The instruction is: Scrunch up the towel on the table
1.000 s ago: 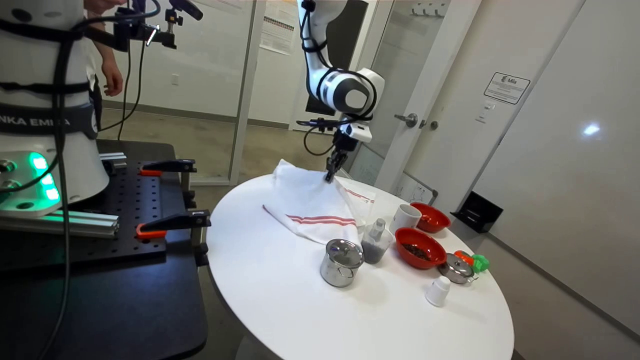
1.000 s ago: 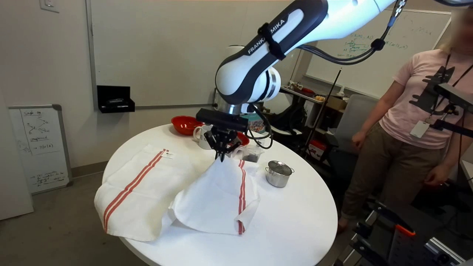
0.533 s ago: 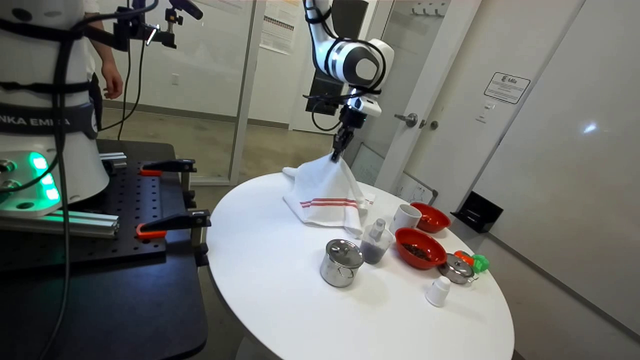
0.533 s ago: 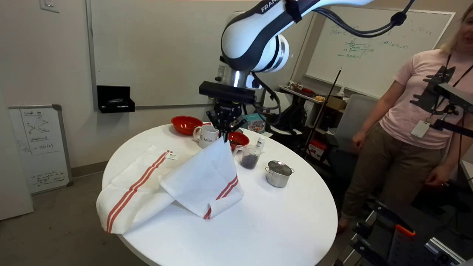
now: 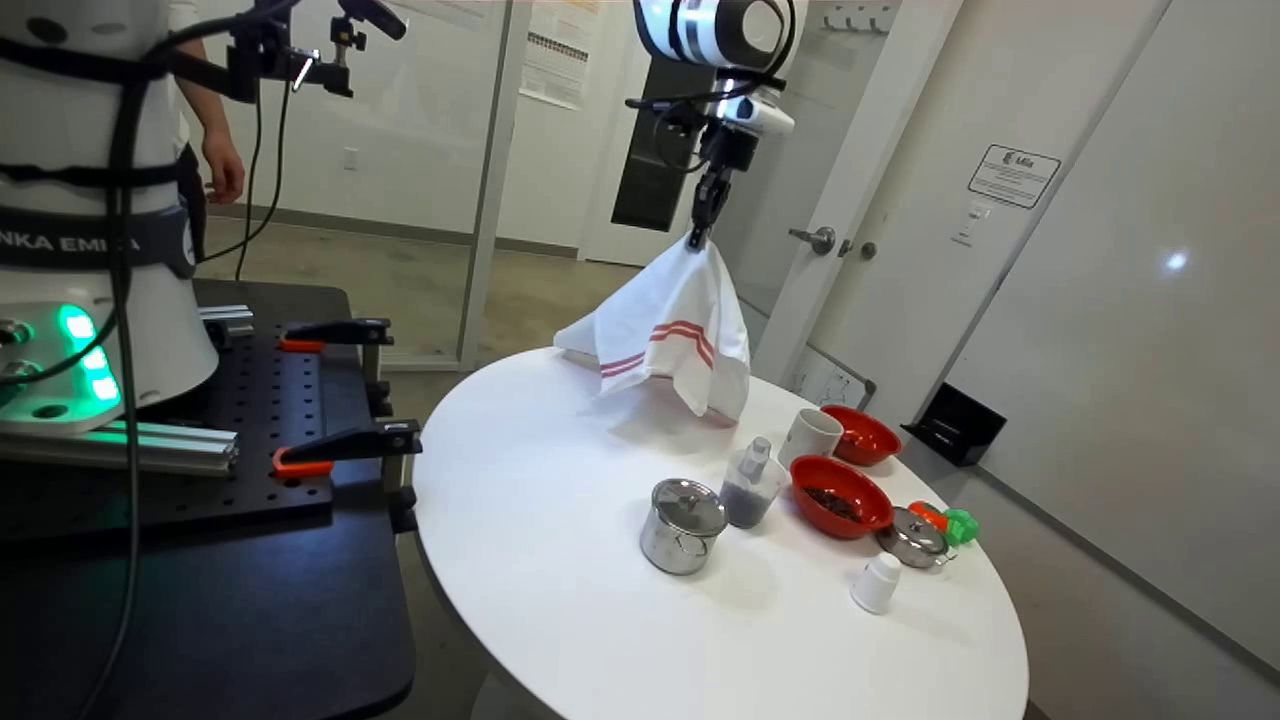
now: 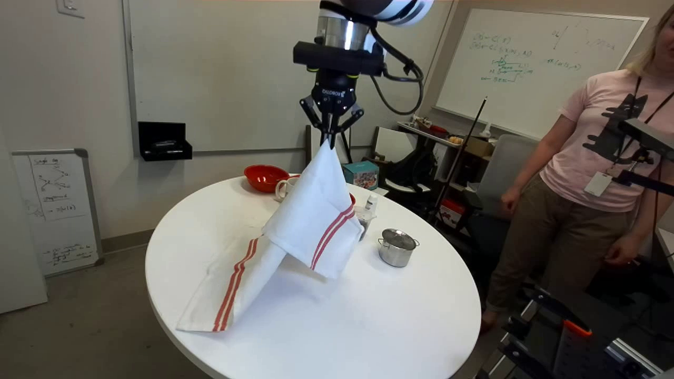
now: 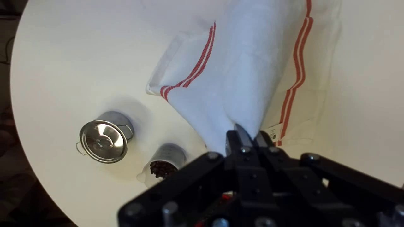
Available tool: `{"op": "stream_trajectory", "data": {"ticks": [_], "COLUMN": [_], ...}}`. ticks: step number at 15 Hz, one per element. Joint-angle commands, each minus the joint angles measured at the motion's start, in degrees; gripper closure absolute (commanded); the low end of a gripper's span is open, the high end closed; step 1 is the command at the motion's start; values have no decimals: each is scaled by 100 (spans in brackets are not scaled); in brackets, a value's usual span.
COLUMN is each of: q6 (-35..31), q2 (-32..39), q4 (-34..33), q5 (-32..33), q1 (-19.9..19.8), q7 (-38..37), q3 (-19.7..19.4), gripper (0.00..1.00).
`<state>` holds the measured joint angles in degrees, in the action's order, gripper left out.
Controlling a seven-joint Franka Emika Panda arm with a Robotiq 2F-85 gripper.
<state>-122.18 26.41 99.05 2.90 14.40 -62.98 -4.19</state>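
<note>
The white towel with red stripes hangs from my gripper in both exterior views [image 5: 670,325] [image 6: 310,208]. My gripper [image 5: 697,240] [image 6: 329,141] is shut on the towel's raised peak, well above the round white table [image 5: 560,520] [image 6: 400,321]. The front striped part hangs off the tabletop. In an exterior view the rear striped part slopes down and lies on the table at the near left. In the wrist view the towel [image 7: 252,66] is pinched between the fingertips [image 7: 251,135], with a small label showing beside them. Part of the towel is hidden behind its own folds.
On the table stand a lidded steel pot [image 5: 684,527], a clear cup with dark contents [image 5: 750,490], a white mug [image 5: 810,437], two red bowls [image 5: 840,497] [image 5: 862,436], a lidded pan [image 5: 912,538] and a small white container [image 5: 876,583]. A person [image 6: 595,142] stands nearby.
My gripper has risen, carrying the pinched towel up off the table. The towel's spread part has been dragged inward from the table's edge and its front stripes have lifted off the top.
</note>
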Motion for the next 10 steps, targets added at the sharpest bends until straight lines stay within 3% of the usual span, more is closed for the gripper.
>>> {"op": "stream_trajectory", "data": {"ticks": [1,4,5,10], "q6": [610,998,694,854], "q2": [-303,-371,-346,-383], "q4": [-280,-556,-356,-459], "q5": [376,567,426,482], "q1": [10,-1,-99,-92], "q7": [-68,-6,-30,-27], "q3": [92,194,233,280], "gripper": [99,99,98,98]}}
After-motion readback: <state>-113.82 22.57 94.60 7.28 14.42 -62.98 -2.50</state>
